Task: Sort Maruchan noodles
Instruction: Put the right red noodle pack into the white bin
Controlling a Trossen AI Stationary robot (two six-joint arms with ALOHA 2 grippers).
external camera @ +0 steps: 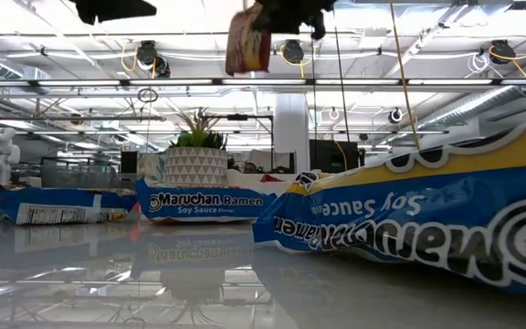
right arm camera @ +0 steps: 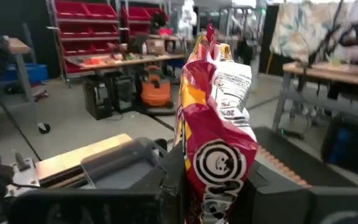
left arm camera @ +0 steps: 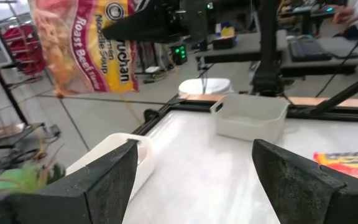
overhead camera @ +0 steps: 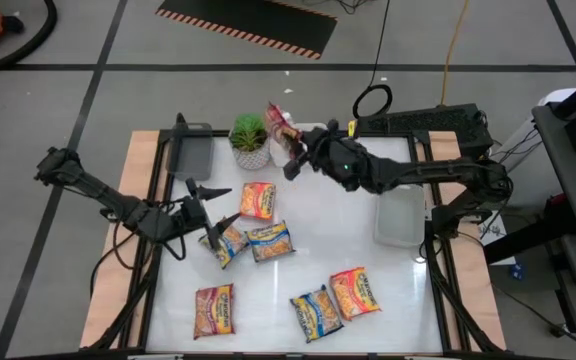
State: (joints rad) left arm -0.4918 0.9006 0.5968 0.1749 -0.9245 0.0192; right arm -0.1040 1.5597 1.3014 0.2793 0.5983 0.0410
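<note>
**Right gripper holds a red packet aloft; left jaws wide and empty**

High view: six Maruchan noodles packets lie flat on the white table (overhead camera: 368,245). Orange-trimmed packet (overhead camera: 257,200) sits near the potted plant (overhead camera: 250,139); two blue-trimmed ones (overhead camera: 269,240) lie mid-table, one (overhead camera: 225,243) just under the left gripper (overhead camera: 215,218). Three more along the near edge, among them the packet at the near left (overhead camera: 215,309). Left jaws spread wide, nothing between them. Right gripper (overhead camera: 295,152) is clamped on a red-trimmed packet (overhead camera: 282,126) raised beside the plant. Grey tray (overhead camera: 190,152) at far left, white tray (overhead camera: 401,215) at right.

Low view: blue "Soy Sauce" packets fill the foreground on the glossy tabletop; the held packet hangs at top. Ceiling beams and lights behind.

Left wrist view: both dark fingers (left arm camera: 107,180) stand far apart, empty. The "Roast Beef" packet hangs ahead, white tray beyond.

Right wrist view: fingers pinch the red packet upright. Grey tray below; red shelving and workbenches in the room.
</note>
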